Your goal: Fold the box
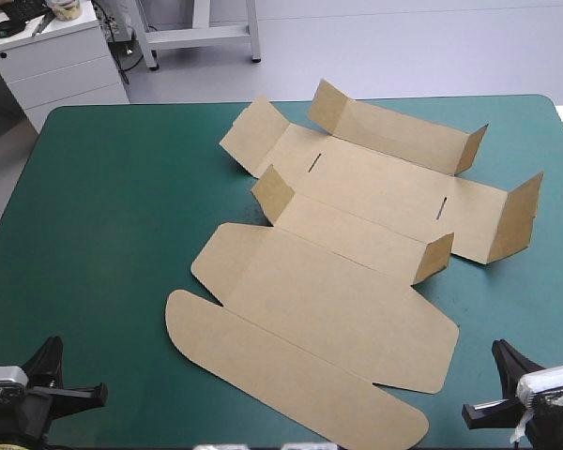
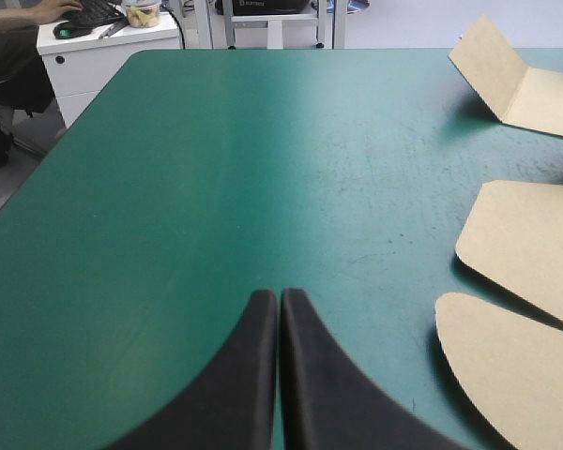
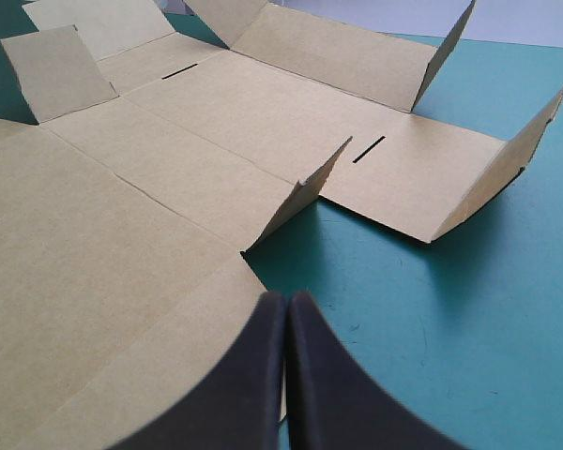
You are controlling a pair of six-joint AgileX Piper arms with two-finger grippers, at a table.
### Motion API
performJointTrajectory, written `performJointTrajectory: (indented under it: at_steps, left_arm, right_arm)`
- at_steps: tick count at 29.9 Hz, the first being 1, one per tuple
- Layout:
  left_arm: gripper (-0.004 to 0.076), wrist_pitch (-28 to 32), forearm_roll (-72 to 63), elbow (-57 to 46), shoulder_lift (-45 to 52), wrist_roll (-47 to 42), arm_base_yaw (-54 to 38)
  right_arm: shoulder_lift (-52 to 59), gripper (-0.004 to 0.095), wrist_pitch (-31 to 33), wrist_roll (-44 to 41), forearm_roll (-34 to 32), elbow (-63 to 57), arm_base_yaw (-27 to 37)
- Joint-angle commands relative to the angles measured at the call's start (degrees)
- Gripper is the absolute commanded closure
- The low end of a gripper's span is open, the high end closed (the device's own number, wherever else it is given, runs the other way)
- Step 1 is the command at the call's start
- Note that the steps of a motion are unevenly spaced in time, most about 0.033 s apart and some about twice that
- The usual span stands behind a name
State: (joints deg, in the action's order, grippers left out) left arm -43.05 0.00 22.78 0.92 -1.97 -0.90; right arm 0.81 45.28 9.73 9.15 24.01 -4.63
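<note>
The brown box (image 1: 338,291) lies unfolded across the middle and right of the teal-green table, slanting from the near middle to the far right. Its broad lid panel and rounded tuck flap lie flat at the near end. At the far end several small side flaps and a long wall stand partly raised. My left gripper (image 1: 52,347) rests at the near left corner, shut and empty (image 2: 280,296), with the box's rounded flaps (image 2: 535,244) off to its right. My right gripper (image 1: 500,349) sits at the near right, shut and empty (image 3: 286,298), its tips just to the right of the box's near panel (image 3: 122,281).
Bare teal-green cover (image 1: 103,206) takes up roughly the left third of the table. A narrower bare strip (image 3: 469,319) runs along the box's right side. A white drawer cabinet (image 1: 52,52) stands beyond the far left corner.
</note>
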Motion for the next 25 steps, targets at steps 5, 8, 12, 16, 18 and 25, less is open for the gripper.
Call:
performJointTrajectory:
  at_steps: [5, 8, 12, 16, 18, 25]
  left_arm:
    - [0.0734, 4.4, 0.0, 1.8, 0.8, -0.1, 0.3]
    - [0.0734, 4.4, 0.0, 1.8, 0.8, -0.1, 0.3]
    - [0.0734, 4.4, 0.0, 1.8, 0.8, -0.1, 0.3]
    - [0.0734, 4.4, 0.0, 1.8, 0.8, -0.1, 0.3]
    - [0.0734, 4.4, 0.0, 1.8, 0.8, -0.1, 0.3]
    - [0.0734, 4.4, 0.0, 1.8, 0.8, -0.1, 0.3]
  right_arm:
    - [-0.4, 0.0911, -4.3, 0.4, 0.3, 1.9, -0.2]
    - [-0.4, 0.0844, -4.3, 0.4, 0.4, 1.9, -0.2]
    - [-0.4, 0.0631, -4.3, 0.4, 0.4, 1.9, -0.2]
    - [-0.4, 0.0353, -4.3, 0.3, 0.4, 1.9, -0.2]
    - [-0.4, 0.0229, -4.3, 0.2, 0.3, 1.9, -0.2]
    - [-0.4, 0.0173, -4.3, -0.1, 0.1, 1.9, -0.2]
